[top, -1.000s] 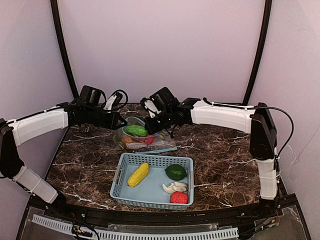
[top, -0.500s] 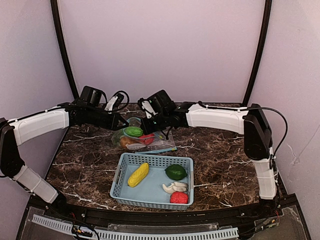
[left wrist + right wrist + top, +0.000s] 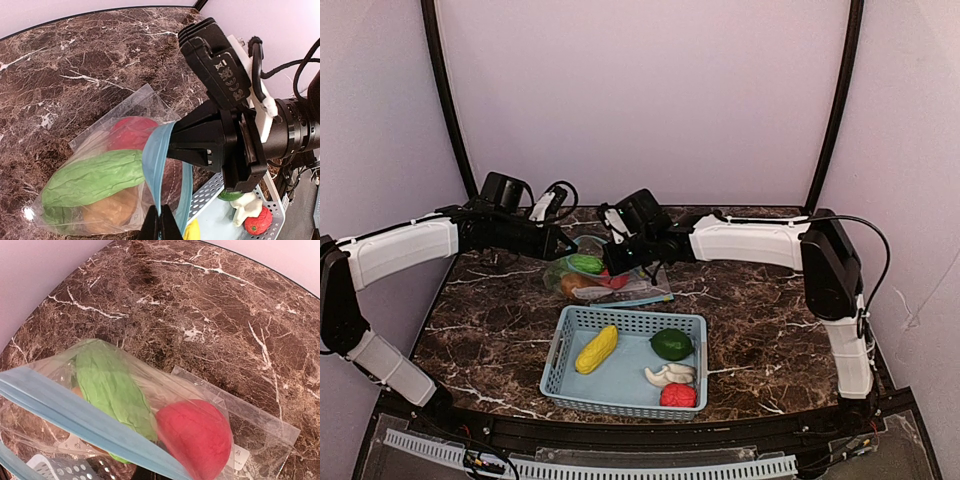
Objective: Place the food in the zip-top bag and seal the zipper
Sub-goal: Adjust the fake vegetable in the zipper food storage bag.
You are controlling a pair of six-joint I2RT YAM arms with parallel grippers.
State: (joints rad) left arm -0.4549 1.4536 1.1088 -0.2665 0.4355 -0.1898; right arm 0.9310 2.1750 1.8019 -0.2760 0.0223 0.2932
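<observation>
Left wrist view: we are pinching the zipper (image 3: 152,156) with left gripper (image 3: 160,227) and right gripper (image 3: 172,142), food (image 3: 95,177) bagged below.

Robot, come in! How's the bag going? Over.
Left hand and right hand pinching zipper. Bag open, some food inside. Corn and others in basket. Nothing blocking.

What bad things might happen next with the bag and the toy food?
1. Both the left gripper and the right gripper pinch the blue zipper strip of the bag; a tug apart might make it slip or tear.
2. The corn, dark green fruit, white mushroom and small red fruit lie in the basket; sealing now would leave them out.
</observation>
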